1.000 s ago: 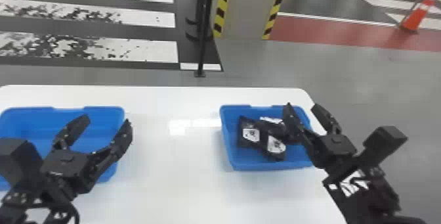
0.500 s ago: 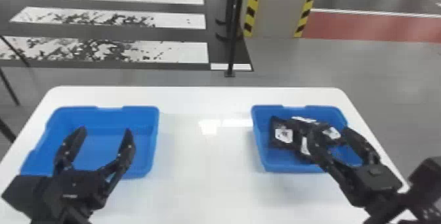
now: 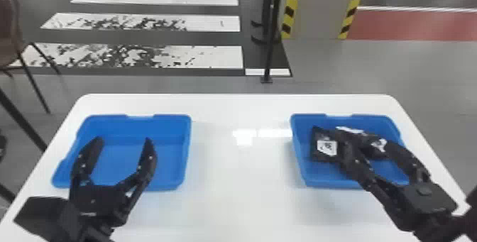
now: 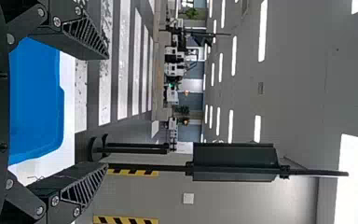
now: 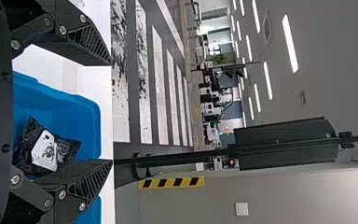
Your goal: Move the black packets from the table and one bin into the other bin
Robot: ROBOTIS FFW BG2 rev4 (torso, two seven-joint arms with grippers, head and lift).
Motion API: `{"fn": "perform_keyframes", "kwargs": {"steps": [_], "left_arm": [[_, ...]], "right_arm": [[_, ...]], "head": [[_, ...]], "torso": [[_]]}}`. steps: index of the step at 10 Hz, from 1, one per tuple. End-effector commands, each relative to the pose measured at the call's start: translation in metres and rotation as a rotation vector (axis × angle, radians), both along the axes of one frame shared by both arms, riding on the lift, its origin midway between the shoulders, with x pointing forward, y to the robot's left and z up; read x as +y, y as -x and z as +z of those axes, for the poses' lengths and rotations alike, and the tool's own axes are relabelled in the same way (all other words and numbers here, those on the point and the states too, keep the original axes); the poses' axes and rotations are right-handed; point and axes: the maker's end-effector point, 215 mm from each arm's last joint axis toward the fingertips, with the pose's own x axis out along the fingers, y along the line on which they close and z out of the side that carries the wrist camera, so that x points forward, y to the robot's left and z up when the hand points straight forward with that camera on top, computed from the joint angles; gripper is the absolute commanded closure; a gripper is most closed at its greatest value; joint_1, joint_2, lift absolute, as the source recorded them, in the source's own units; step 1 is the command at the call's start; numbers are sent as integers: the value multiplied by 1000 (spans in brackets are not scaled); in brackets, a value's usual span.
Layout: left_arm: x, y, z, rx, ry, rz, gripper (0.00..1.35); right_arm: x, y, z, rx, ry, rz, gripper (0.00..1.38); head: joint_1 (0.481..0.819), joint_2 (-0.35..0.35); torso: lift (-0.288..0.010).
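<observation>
Left bin: a shallow blue bin (image 3: 170,159) on the robot's left, probably where the packets are meant to go.
Left gripper: the left gripper (image 3: 123,141) hangs over this bin with its two fingers spread, nothing between them.
White table: a pale, glossy table (image 3: 241,195) carries both bins, with a wide strip between them.
Right bin: a matching blue bin (image 3: 330,183) holds the task's black packets, bunched together.
Labelled packet: a black packet with a square white label (image 3: 326,147) lies toward the left side of the right bin, label upward.
Other packets: more dark, crinkled wrapping with white patches (image 3: 379,144) lies just to its right; the arm hides part of it, so I cannot tell the exact count.
Right gripper: the right gripper (image 3: 368,144) reaches in from the right over the packets, fingers spread, pinching nothing.
Step in hand: apparently lining up a first pick. Settle on one packet, centre it between the fingers, then lower until the tips pass its edges.
Care: close gently, since soft wrapping may slip or drag a neighbour along; keep the fingertips off the bin wall, and lift straight up past the rim before travelling left.
</observation>
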Motion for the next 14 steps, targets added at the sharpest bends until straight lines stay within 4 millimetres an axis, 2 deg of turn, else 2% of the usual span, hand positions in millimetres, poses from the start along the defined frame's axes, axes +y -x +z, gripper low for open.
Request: {"fn": "perform_keyframes", "kwargs": {"steps": [1,8,14], "left_arm": [[1,0,1,-2,0,2,239],[-3,0,0,3,-2,-5,239],[-4,0,5,-12,-7,-7,239]], "right_arm": [[2,-1,-1,0,-3,4,308],[6,-1,-3,6,-13,13,308],[4,-1,4,-17,-18,10,308]], "head": [[695,-30],[695,-25],[695,-25]], "torso": [[-110],[-110],[-110]]}}
